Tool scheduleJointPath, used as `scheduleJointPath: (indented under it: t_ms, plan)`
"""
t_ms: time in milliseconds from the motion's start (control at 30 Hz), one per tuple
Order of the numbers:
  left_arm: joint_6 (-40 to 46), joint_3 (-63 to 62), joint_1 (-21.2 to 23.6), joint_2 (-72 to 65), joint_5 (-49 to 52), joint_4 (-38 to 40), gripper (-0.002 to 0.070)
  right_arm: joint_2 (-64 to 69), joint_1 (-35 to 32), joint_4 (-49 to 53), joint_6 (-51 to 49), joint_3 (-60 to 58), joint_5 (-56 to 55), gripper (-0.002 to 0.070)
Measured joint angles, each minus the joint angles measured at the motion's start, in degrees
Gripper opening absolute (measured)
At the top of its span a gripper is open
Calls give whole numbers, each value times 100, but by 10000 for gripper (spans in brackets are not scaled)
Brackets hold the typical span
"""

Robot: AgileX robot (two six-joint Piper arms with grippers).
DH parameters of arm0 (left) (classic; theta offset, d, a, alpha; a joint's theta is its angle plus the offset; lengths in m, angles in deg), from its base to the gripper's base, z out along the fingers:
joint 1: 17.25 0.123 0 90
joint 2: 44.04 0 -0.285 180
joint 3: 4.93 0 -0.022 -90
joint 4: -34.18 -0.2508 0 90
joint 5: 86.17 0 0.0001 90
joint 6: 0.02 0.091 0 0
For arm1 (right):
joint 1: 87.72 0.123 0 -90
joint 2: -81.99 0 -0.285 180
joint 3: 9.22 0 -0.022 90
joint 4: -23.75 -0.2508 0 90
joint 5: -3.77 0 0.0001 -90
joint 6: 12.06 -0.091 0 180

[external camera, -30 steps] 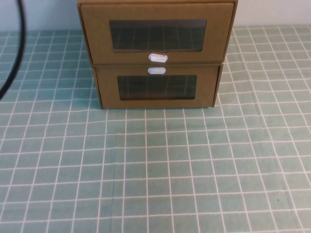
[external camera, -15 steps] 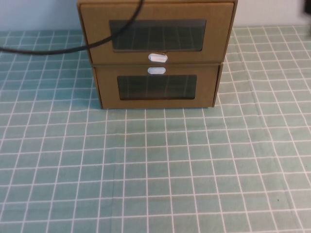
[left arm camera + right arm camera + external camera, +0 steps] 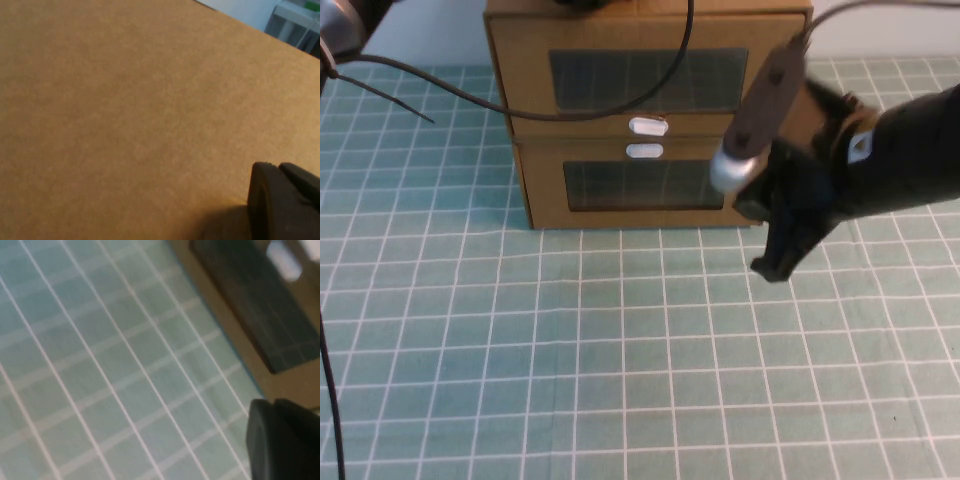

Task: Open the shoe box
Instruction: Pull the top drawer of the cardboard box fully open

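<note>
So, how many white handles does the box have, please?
2: upper handle on top drawer, lower handle on bottom drawer. Right tool front-right of box; left tool above it.

Brown box, green mat with white squares, black arms.

The shoe box point(image 3: 645, 130) is plain brown cardboard, with two dark windows point(image 3: 645, 80) and two little white handles point(image 3: 647, 126). The mat point(image 3: 520, 350) under it is soft green, with thin white lines making squares all over. The right gripper point(image 3: 775, 262), in front of the box, is black, and there is a shiny grey knob point(image 3: 728, 170) on its arm. The left gripper point(image 3: 280, 200), over the brown box top, looks dark. The cable point(image 3: 480, 98) is black.
</note>
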Motion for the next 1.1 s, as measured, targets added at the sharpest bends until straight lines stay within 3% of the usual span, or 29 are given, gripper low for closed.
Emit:
scheduleJointPath:
  t_ms: [100, 200, 300, 467, 533, 800, 900, 1100]
  plan:
    - [-181, -45, 0, -33, 95, 70, -5, 393, 125, 1052, 21, 25, 9, -13]
    - [-256, -59, 0, -42, 160, 70, -5, 655, 479, 2989, -712, 48, -34, -13]
    - [-295, -92, 0, -42, 220, 70, -5, 914, 954, 5032, -2178, 48, -347, -13]
    - [-419, -92, 0, -42, 253, 78, -5, 1600, 1724, 8866, -5569, 78, -455, -13]
    - [-442, -92, 0, -42, 266, 90, -5, 1920, 1834, 9661, -6334, 169, -391, -13]
    - [-479, -92, 0, -46, 289, 120, -5, 2677, 1872, 10242, -7200, 559, 289, 4]
    - [-488, -92, 0, -46, 301, 144, -5, 2678, 1872, 10253, -7378, 735, 365, 62]
    - [-492, -92, 0, -69, 392, 314, -5, 2688, 1783, 10278, -7552, 964, 301, 246]
